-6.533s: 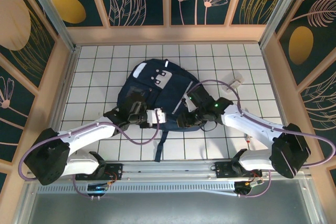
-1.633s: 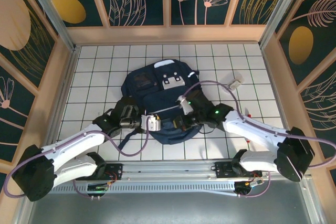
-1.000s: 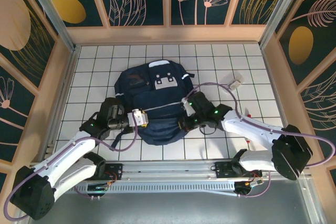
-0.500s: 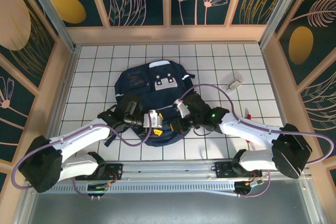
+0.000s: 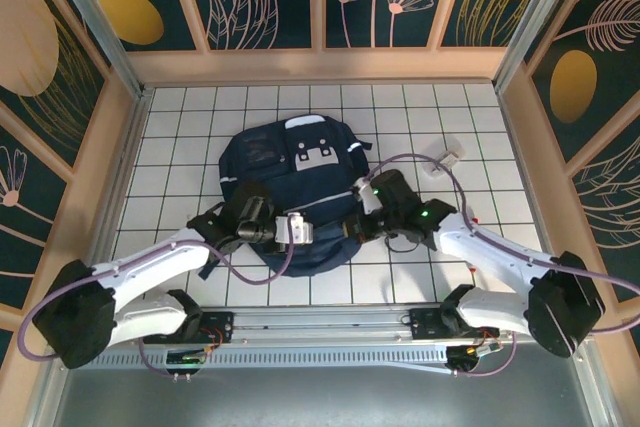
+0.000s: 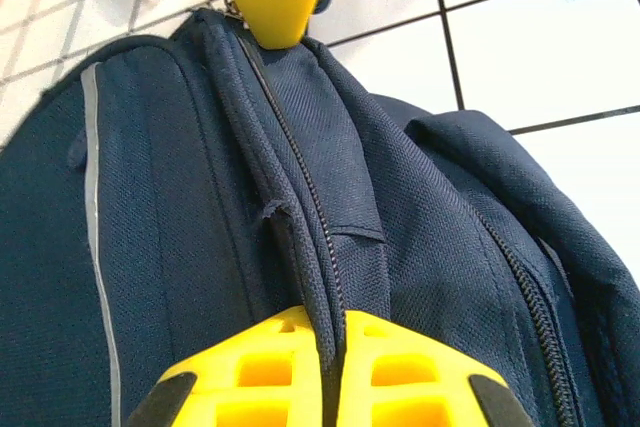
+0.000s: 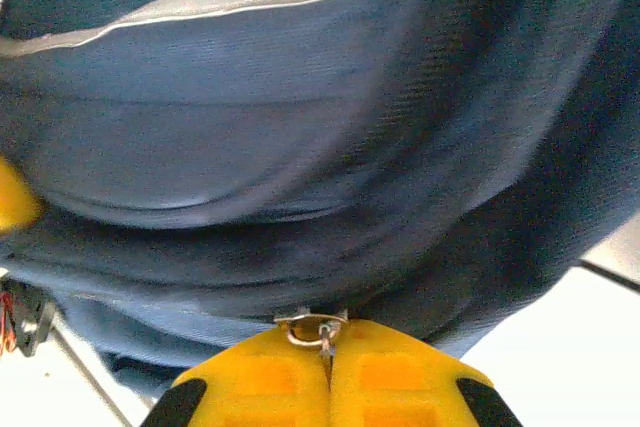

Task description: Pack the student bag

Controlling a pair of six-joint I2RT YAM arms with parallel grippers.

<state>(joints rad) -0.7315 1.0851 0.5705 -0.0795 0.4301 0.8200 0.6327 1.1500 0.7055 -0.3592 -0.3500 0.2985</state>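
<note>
While the left gripper (image 6: 334,339) pinches the student bag (image 6: 170,207), the right gripper (image 7: 328,347) clamps its zipper pull (image 7: 310,326).

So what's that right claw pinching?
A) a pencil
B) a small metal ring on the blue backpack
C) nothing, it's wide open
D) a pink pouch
B: the right gripper is shut, with a small metal ring caught between its yellow tips, right against the backpack.

student bag (image 5: 290,182) centred on table (image 5: 180,127), small object (image 5: 451,160) right-rear
</note>
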